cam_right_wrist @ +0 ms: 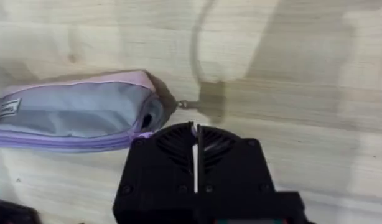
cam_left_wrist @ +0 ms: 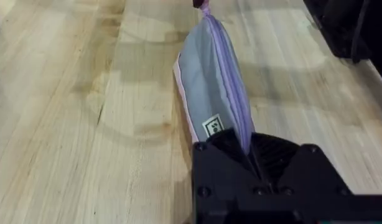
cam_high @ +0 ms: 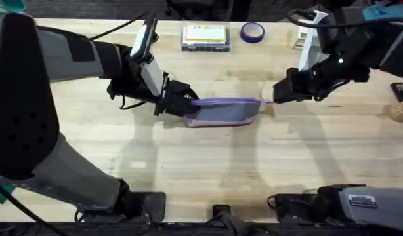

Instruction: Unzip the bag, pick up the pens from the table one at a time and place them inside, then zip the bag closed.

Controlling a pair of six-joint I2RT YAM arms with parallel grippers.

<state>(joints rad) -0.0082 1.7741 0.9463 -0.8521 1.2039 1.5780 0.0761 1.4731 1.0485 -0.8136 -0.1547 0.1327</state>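
Two grippers meet one bag at the middle of the table (cam_high: 201, 164), one at each end. Farthest left in the overhead view, the left arm reaches in from its base, and the left gripper (cam_high: 186, 103) sits at the left end of the bag (cam_high: 224, 111). Its wrist view shows the black fingers (cam_left_wrist: 228, 146) pressed together on the near end of the pouch, pinching the fabric right at the lilac zipper line, beside a small white label (cam_left_wrist: 212, 128). The bag is held up above the bare wood, grey panel showing, lilac trim along its edges, and the zipper runs closed along all the length that shows. Behind it, near the far edge, lie a clear flat box with a yellow label (cam_high: 205, 35) and, just to its right, a blue tape roll (cam_high: 252, 31). At the bag's right end is the right gripper (cam_high: 275, 98). In its own wrist view the two fingers (cam_right_wrist: 178, 146) stand pressed together with only a thin slit between them, at the thin pink pull (cam_right_wrist: 183, 105) strap that juts from the pouch's end; whether they actually pinch that pull I cannot tell.
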